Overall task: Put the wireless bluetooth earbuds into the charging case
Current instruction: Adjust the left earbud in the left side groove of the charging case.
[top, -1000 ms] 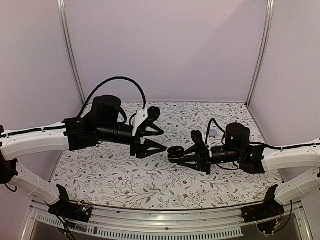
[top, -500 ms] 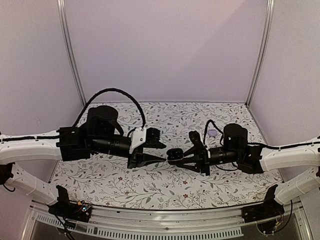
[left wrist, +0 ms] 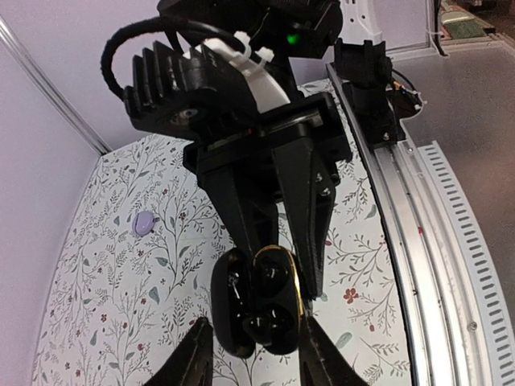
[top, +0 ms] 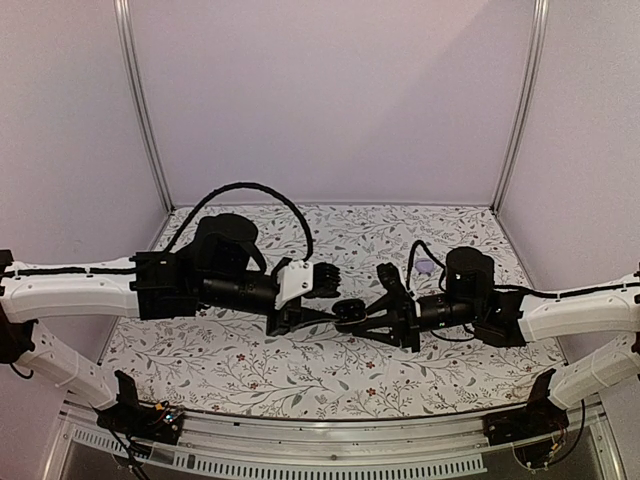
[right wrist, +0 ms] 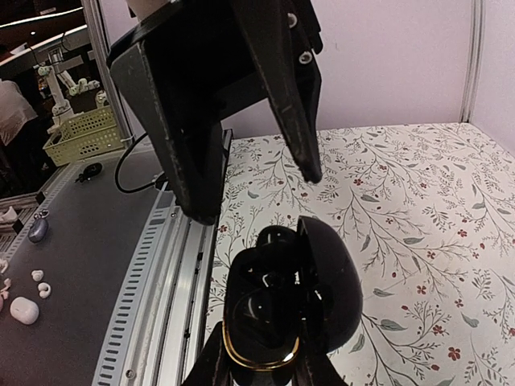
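Aloft over surface [top: 300, 385] centre, right fingers [left wrist: 245, 217] were clamped on the open case [left wrist: 257, 310] from 3 o'clock. Left fingers [right wrist: 181, 137] stood apart at its 9 o'clock. Earbuds [right wrist: 261, 301] seemed seated inside, though gloss obscured them; judged nearly done, seating check left.

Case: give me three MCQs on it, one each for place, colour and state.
1. Where is the case?
A. in the right gripper, off the cloth
B. on the rail
C. in a bin
2. What colour is its rim band?
A. red
B. white
C. gold
3. How is its lid?
A. shut
B. open
C. missing

Answers:
1. A: the right gripper's fingers clamp it in the air.
2. C: a gold band shows in both wrist views.
3. B: the lid is swung aside and the wells are exposed.
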